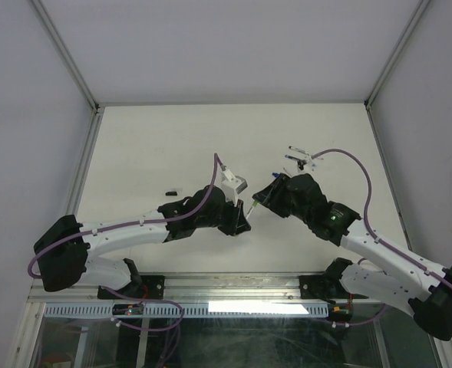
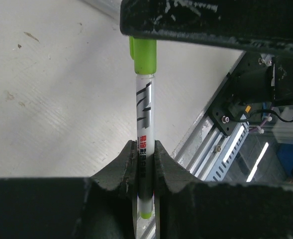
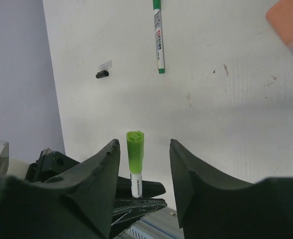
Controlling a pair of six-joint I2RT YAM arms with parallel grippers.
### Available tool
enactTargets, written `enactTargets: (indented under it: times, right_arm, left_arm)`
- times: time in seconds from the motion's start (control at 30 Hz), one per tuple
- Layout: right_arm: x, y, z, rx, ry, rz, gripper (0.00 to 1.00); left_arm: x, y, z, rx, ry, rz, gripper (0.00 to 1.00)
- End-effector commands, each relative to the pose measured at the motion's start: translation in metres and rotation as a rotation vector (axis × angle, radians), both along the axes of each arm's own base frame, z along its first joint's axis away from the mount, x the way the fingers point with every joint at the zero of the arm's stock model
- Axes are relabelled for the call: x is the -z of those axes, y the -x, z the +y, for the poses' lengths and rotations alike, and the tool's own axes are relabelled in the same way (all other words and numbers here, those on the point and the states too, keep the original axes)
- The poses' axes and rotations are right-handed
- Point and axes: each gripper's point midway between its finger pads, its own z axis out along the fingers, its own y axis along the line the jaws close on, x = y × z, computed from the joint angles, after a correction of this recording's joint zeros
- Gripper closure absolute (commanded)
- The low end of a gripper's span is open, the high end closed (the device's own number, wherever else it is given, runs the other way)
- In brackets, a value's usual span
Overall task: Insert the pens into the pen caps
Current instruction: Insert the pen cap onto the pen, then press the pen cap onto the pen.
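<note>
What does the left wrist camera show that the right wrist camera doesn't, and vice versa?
Only left wrist: red lettering on the held pen. Only right wrist: a green pen, a small black cap and an orange object. Both: the held pen with its lime cap, the left tool clamping it, the right tool, the white table and the metal rail past it.

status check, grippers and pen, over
Left gripper shut on pen. Right gripper open, jaws either side of lime cap, apart from it. Cap on pen. Nothing in the way.
</note>
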Motion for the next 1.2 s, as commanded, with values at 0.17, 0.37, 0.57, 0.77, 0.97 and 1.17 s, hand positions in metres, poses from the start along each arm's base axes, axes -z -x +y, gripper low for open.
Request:
enactTargets:
  times: [0.17,0.37,0.57,0.77,0.97,1.17]
  right_arm:
    - [-0.087,-0.020,-0.014,0.057,-0.030,-0.239,0.44]
    - [-0.117,-0.024,-0.004,0.002,-0.093,-0.371,0.44]
    - [-0.119,-0.024,0.017,-0.078,-0.119,-0.349,0.46]
    - [-0.125,-0.018,0.031,-0.146,-0.167,-0.357,0.55]
    - [-0.111,-0.012,0.031,-0.155,-0.174,-0.309,0.65]
    - [-0.096,-0.010,0.029,-0.150,-0.153,-0.258,0.66]
  left_arm:
    - [-0.066,-0.003,-0.003,0.006,0.180,-0.128,1.00]
    - [-0.084,0.006,0.002,0.046,0.251,-0.170,1.00]
    - [-0.088,0.008,0.001,0.061,0.260,-0.179,1.00]
    - [-0.082,0.005,0.003,0.040,0.248,-0.172,1.00]
    - [-0.080,0.001,0.004,0.014,0.241,-0.174,1.00]
    - [-0.085,-0.003,0.004,-0.012,0.254,-0.183,1.00]
